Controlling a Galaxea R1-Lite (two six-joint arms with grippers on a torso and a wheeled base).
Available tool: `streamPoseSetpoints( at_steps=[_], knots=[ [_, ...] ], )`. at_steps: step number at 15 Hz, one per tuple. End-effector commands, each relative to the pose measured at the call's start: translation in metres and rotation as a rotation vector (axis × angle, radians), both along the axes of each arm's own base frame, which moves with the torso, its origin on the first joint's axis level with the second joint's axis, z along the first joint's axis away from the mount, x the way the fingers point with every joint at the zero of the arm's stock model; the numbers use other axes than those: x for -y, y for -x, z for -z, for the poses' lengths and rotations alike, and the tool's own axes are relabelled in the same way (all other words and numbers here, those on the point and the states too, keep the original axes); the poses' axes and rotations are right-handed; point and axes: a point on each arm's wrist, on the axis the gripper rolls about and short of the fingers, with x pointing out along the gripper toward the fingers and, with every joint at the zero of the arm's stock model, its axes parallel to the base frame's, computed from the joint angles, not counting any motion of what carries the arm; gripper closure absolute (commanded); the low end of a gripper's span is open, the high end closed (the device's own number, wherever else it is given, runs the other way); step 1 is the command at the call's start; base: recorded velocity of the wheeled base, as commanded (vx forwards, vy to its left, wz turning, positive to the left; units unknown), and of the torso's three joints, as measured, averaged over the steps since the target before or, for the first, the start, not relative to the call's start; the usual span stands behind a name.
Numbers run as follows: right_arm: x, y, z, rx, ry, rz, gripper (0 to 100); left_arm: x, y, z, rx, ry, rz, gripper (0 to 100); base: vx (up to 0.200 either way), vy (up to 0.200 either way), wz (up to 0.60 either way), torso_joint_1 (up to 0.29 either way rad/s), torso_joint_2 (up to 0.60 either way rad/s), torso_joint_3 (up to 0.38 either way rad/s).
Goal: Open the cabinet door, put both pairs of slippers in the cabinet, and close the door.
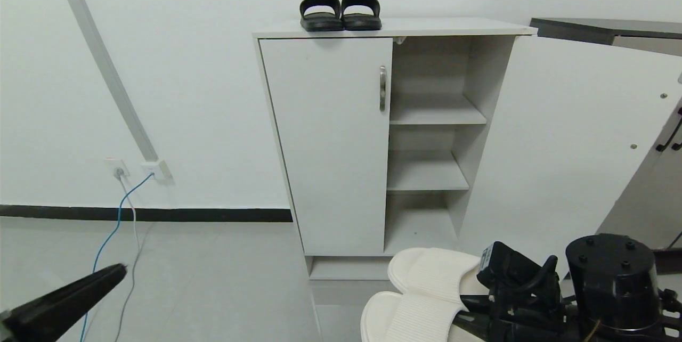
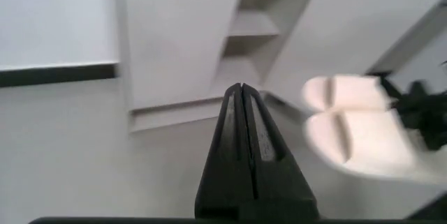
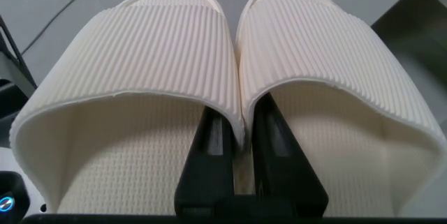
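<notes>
Right gripper (image 3: 241,147) is pinching the pair of cream ribbed foam slippers (image 1: 426,288) by their touching inner walls, low and near, just before the tall white wooden cabinet (image 1: 330,145). Its right door (image 1: 565,139) stands wide open. A pair of black rubber slippers (image 1: 341,11) sits on top. Left gripper (image 2: 242,95), fingers pressed together, hangs near left.

Just beyond the left fingers (image 1: 80,288), a blue cable (image 1: 109,235) and a white cable (image 1: 134,214) hang from 2 wall sockets (image 1: 117,167) above them.
</notes>
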Motion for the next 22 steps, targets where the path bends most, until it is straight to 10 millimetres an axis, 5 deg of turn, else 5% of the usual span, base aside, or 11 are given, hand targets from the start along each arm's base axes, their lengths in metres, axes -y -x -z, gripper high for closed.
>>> streamPoseSetpoints(
  at_steps=[1,6,12,17,22],
  knots=[
    [-0.001,-0.001,0.002,-0.005,0.005,-0.001,100,-0.015,0.044,0.027,0.066,-0.045,-0.158,100,0.000,0.000,0.00,0.000,0.00,0.000],
    [-0.001,0.000,0.002,-0.006,0.007,-0.002,100,-0.021,0.065,0.064,0.095,-0.121,-0.395,100,0.000,0.000,0.00,0.000,0.00,0.000],
    [-0.001,0.000,0.003,-0.010,0.012,-0.002,100,-0.021,0.071,0.097,0.142,-0.180,-0.394,100,0.000,0.000,0.00,0.000,0.00,0.000],
    [-0.002,-0.001,0.005,-0.015,0.016,-0.005,100,-0.018,0.072,0.103,0.096,-0.215,-0.237,100,0.000,0.000,0.00,0.000,0.00,0.000],
    [-0.010,-0.012,0.015,-0.006,0.049,0.075,100,-0.020,0.072,0.103,0.089,-0.215,-0.328,100,0.000,0.000,0.00,0.000,0.00,0.000]
  ],
)
